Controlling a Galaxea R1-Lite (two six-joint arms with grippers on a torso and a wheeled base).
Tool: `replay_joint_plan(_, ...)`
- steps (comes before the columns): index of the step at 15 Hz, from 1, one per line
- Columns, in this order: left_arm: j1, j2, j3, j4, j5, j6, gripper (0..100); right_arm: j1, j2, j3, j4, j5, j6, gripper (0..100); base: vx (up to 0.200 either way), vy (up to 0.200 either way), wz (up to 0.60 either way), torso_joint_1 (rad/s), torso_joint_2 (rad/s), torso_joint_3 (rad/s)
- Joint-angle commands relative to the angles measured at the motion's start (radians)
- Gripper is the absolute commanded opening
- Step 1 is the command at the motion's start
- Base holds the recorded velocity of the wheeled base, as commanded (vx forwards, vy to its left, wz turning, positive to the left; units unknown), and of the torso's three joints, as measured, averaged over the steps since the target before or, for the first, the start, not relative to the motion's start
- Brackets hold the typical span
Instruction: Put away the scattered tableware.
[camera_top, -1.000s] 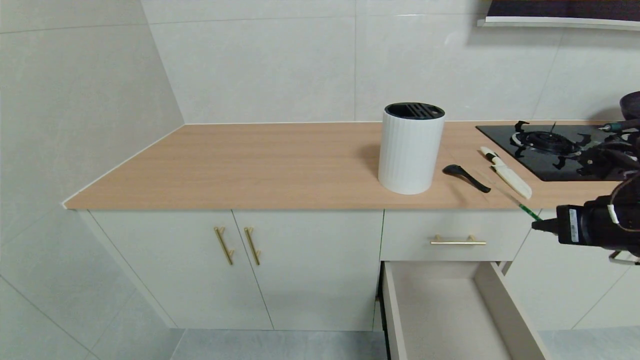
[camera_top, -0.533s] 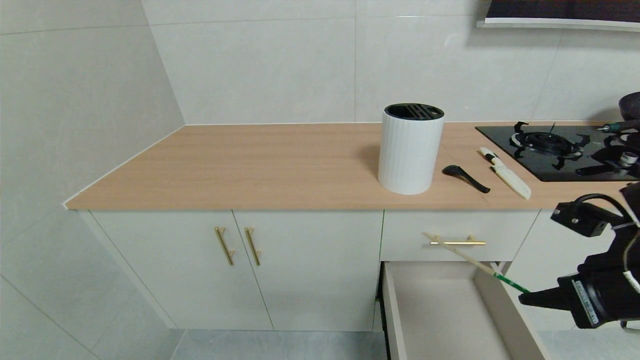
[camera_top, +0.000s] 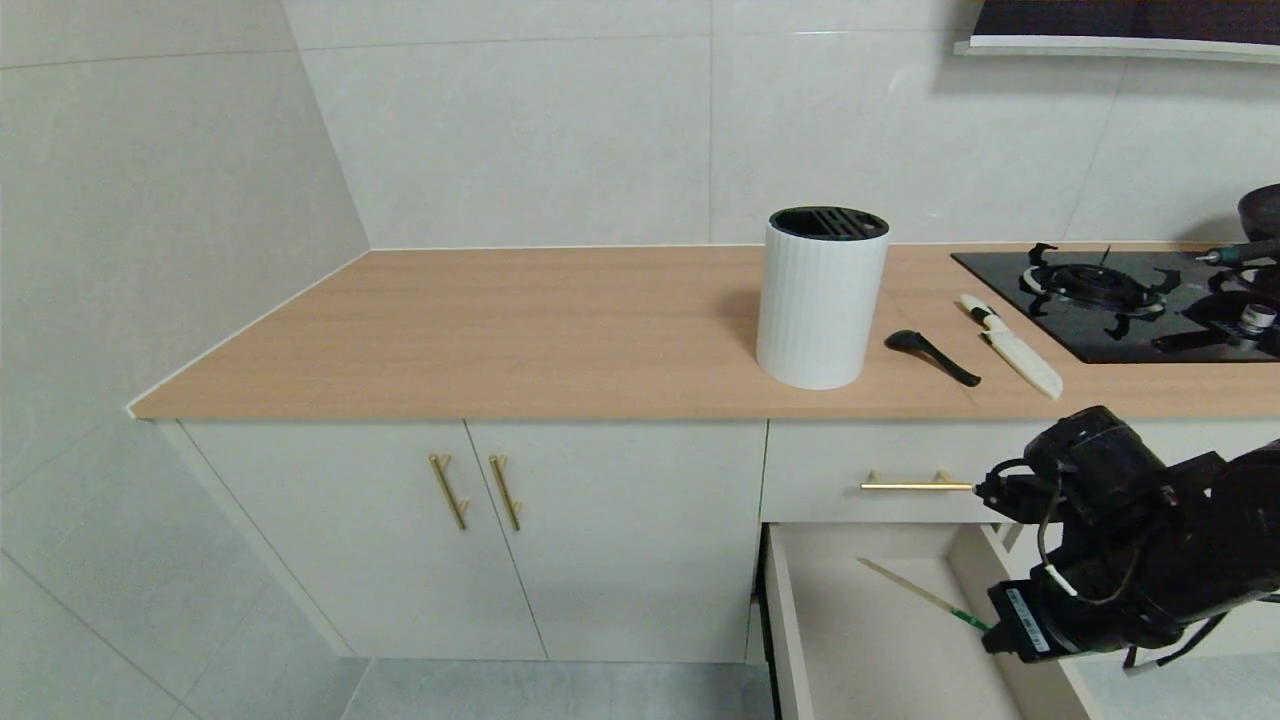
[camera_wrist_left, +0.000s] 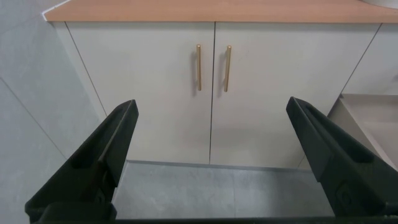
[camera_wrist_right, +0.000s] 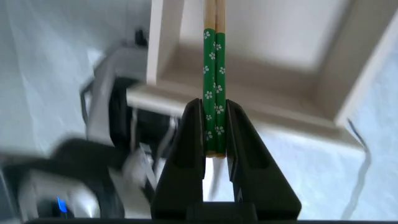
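My right gripper (camera_top: 990, 628) is shut on a pair of wooden chopsticks (camera_top: 915, 592) with green flowered ends (camera_wrist_right: 211, 93), held low so their tips point into the open drawer (camera_top: 800, 640) below the counter. In the right wrist view the chopsticks sit clamped between the two black fingers (camera_wrist_right: 189, 152) over the drawer's pale inside. A black spoon (camera_top: 930, 355) and a white-sheathed knife (camera_top: 1015, 347) lie on the wooden counter, right of the white ribbed utensil holder (camera_top: 820, 297). My left gripper (camera_wrist_left: 214, 162) stands open, low before the cabinet doors.
A black gas hob (camera_top: 1110, 295) sits at the counter's right end. Gold handles mark the two cabinet doors (camera_top: 478, 490) and the shut upper drawer (camera_top: 915, 485). The counter's left half is bare wood; tiled walls close the back and left.
My right arm has swung down from counter height to the open drawer, carrying the chopsticks with it; their tips now reach inside the drawer. Spoon, knife and holder have not moved.
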Motion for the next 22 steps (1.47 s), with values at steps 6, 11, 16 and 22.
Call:
replay_joint_plan(6,0.000,0.000,0.000,0.000,0.000,0.000,100,0.003,0.178,0.009,-0.131,-0.048,0.069,0,0.000,0.000,0.00,0.000,0.00,0.000)
replay_joint_plan(11,0.000,0.000,0.000,0.000,0.000,0.000,100,0.007,0.172,0.029,-0.193,-0.053,0.093,0,0.000,0.000,0.00,-0.074,0.18,0.097)
replay_joint_plan(16,0.000,0.000,0.000,0.000,0.000,-0.001,100,0.021,0.172,0.067,-0.266,-0.082,0.093,0,0.000,0.000,0.00,-0.190,0.47,0.277)
replay_joint_plan(22,0.000,0.000,0.000,0.000,0.000,0.000,100,0.030,0.179,0.086,-0.305,-0.123,0.093,0,0.000,0.000,0.00,-0.175,0.47,0.299)
